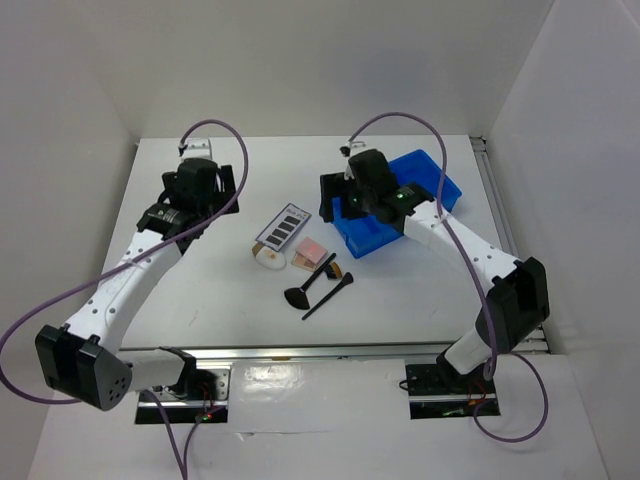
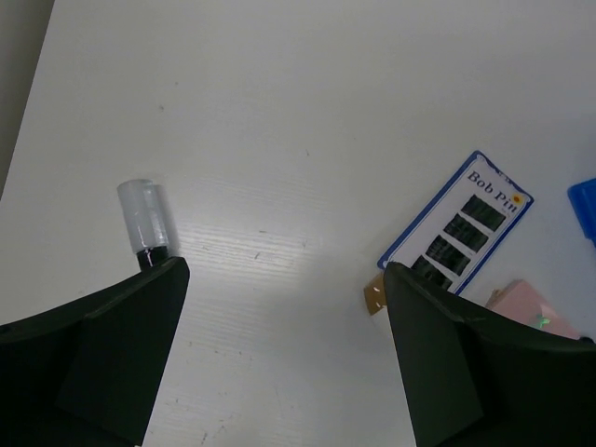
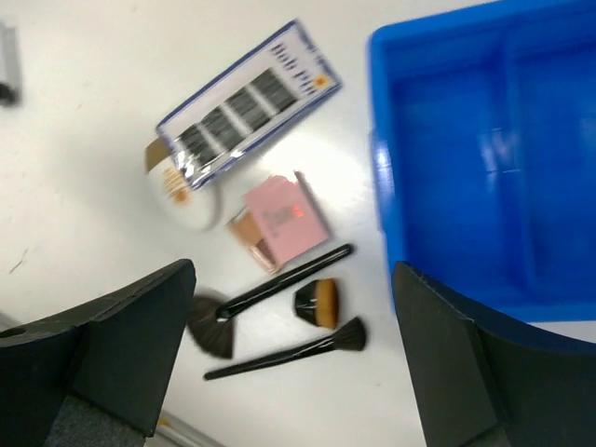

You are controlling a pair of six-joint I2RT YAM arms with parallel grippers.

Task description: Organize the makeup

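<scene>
Brushes [image 3: 284, 283]: three; pin card [image 3: 244, 102], compact [image 3: 284, 219], sponge [image 3: 182, 196]: one each; left tool [image 2: 284, 270], right tool [image 3: 293, 270] both apart.

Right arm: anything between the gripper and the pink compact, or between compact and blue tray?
Nothing visible. The open right gripper looks down at the pink compact, and only bare table lies between it and the blue tray wall.
</scene>
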